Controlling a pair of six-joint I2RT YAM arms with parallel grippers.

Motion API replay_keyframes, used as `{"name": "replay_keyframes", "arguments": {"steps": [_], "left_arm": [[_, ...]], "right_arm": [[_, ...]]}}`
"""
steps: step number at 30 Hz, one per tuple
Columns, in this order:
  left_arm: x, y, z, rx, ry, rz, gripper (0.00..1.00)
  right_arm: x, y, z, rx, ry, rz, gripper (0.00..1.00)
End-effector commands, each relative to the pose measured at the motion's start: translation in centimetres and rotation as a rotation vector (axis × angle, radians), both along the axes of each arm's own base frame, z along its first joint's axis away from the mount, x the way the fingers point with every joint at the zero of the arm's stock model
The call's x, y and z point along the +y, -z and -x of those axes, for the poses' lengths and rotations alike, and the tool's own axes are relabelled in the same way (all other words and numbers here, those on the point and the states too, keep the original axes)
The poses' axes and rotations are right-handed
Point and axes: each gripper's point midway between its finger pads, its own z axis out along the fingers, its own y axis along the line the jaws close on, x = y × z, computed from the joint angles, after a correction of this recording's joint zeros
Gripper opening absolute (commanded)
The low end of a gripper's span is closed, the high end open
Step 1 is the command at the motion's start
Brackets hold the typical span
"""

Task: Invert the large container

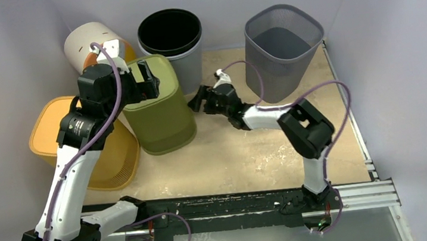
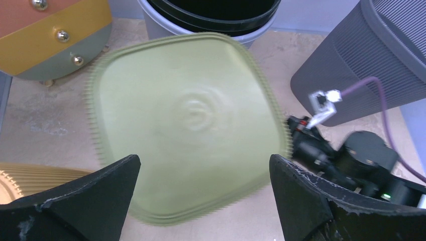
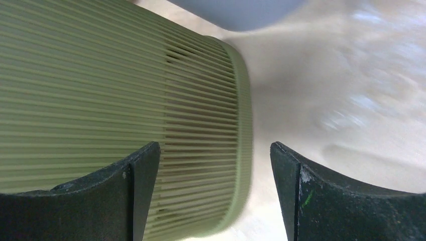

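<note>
The large olive-green ribbed container (image 1: 159, 111) stands on the table with its closed flat base facing up. The base fills the left wrist view (image 2: 191, 125). Its ribbed wall and rim show in the right wrist view (image 3: 100, 90). My left gripper (image 1: 148, 82) hovers above the container's upturned base, open and empty, its jaws wide apart (image 2: 204, 160). My right gripper (image 1: 198, 102) is open and empty beside the container's right wall. One finger is in front of the wall and the other is over bare table (image 3: 215, 148).
A yellow ribbed basket (image 1: 57, 137) lies left of the container, under my left arm. A white and orange drum (image 1: 92, 43), a black-lined grey bin (image 1: 169, 32) and a grey mesh bin (image 1: 280, 41) stand along the back. Purple cables trail from both wrists.
</note>
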Motion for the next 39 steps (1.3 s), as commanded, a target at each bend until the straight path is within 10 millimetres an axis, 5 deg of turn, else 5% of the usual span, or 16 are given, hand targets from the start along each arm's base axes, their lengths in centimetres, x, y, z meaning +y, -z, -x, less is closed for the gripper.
{"name": "replay_keyframes", "arguments": {"steps": [1, 13, 18, 22, 32, 39], "left_arm": [[-0.6, -1.8, 0.2, -0.073, 0.034, 0.041, 0.96], [-1.5, 0.6, -0.4, -0.034, 0.058, 0.047, 0.96], [-1.6, 1.2, -0.8, -0.025, 0.057, 0.043, 0.96], [-1.8, 1.7, -1.1, -0.015, 0.058, 0.041, 0.96], [-1.8, 1.1, -1.4, -0.024, 0.053, 0.045, 0.96], [-1.3, 0.4, -1.1, -0.046, 0.027, 0.054, 0.96]], "right_arm": [[7.5, -5.1, -1.5, -0.123, -0.100, -0.154, 0.82], [13.2, -5.3, -5.1, -0.203, -0.150, -0.228, 0.82], [15.4, -5.8, -5.3, -0.248, -0.203, -0.272, 0.93], [15.3, -6.1, -5.8, -0.294, -0.193, -0.264, 1.00], [7.1, -9.8, -3.3, -0.353, -0.017, -0.055, 1.00], [-0.8, -11.6, -1.3, -0.386, 0.130, 0.255, 1.00]]}}
